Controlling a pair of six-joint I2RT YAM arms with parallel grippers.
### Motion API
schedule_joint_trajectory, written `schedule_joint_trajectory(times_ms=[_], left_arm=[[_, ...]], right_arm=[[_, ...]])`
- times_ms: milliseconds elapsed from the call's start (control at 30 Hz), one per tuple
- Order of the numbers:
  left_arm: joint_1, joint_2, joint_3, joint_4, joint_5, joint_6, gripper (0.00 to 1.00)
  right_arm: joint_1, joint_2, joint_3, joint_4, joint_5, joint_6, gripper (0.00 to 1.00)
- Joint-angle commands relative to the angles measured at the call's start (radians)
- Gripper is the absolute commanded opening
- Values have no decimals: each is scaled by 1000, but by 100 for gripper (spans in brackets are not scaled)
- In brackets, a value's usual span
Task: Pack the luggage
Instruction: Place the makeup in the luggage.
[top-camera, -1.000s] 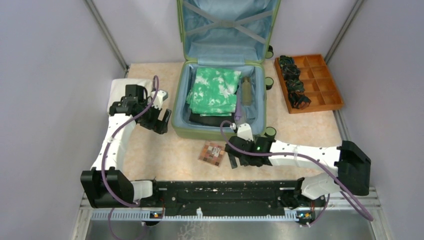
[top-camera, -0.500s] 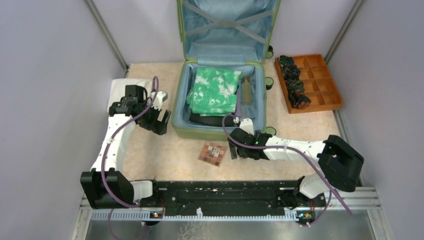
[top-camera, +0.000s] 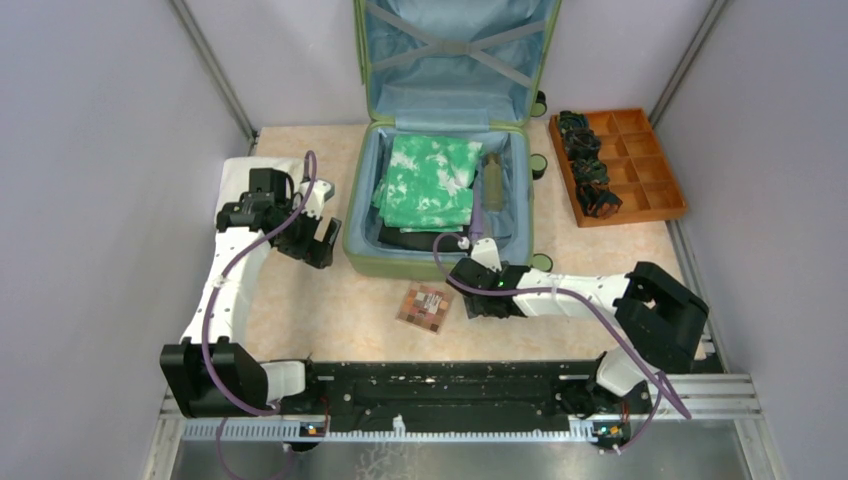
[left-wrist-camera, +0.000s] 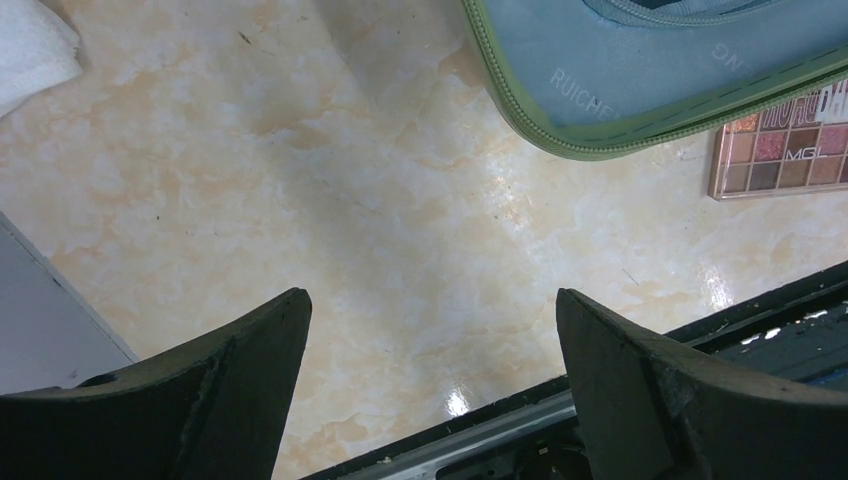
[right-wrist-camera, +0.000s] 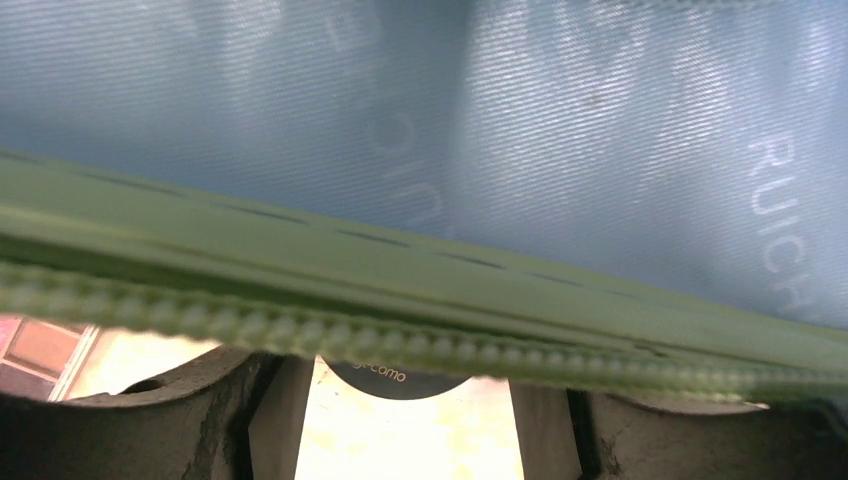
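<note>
The desk (top-camera: 300, 310) is a glossy cream top with marbling. The luggage (top-camera: 395, 264) lies open at its middle, toward the far side. It is a light-green hard shell with the lid standing upright and a blue woven lining crossed by straps.

Only the top view shows the contents. A mottled green-and-white cloth (top-camera: 430, 182) is folded over a dark garment (top-camera: 415, 240), and an olive bottle (top-camera: 493, 180) lies along the right wall. To the right, apart from the luggage, stands an orange tray (top-camera: 655, 165) of square compartments, with dark cords (top-camera: 585, 160) in its left column.

The left gripper (top-camera: 322, 245) hangs just beside the luggage's left front corner. Its wrist view shows two dark curved fingers (left-wrist-camera: 230, 390) wide apart with bare desk between them. It also shows the rounded, zip-edged corner and a bit of white cloth (left-wrist-camera: 30, 50).

The right gripper (top-camera: 478, 303) sits at the luggage's front wall. Its wrist view shows ribbed blue fabric and the green rim with a beaded zip crossing the frame. Two finger bases stand apart below the rim, but their tips are hidden behind it, so I cannot tell whether they clamp it.

A palette (top-camera: 424, 306) of small brown and pink squares lies flat just left of that gripper.
</note>
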Motion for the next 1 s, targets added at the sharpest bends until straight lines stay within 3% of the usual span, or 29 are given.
schedule_joint_trajectory(times_ms=[0, 100, 167, 367, 500, 700, 967], left_arm=[[4, -14, 24, -3, -7, 1, 99], [3, -13, 19, 1, -6, 1, 99], [4, -12, 17, 4, -4, 0, 99], [3, -7, 9, 3, -3, 7, 99], [4, -5, 8, 6, -5, 8, 99], [3, -6, 0, 10, 2, 9, 99], [4, -13, -11, 14, 4, 15, 99]], right_arm=[[-19, 42, 20, 107, -101, -48, 41], [-18, 15, 14, 107, -100, -52, 24], [-12, -29, 8, 99, -102, -53, 18], [34, -243, 72, -30, -137, -45, 13], [5, -307, 267, -186, -138, -92, 12], [-186, -144, 659, -299, -159, -231, 12], [-405, 209, 918, -285, -208, -306, 10]])
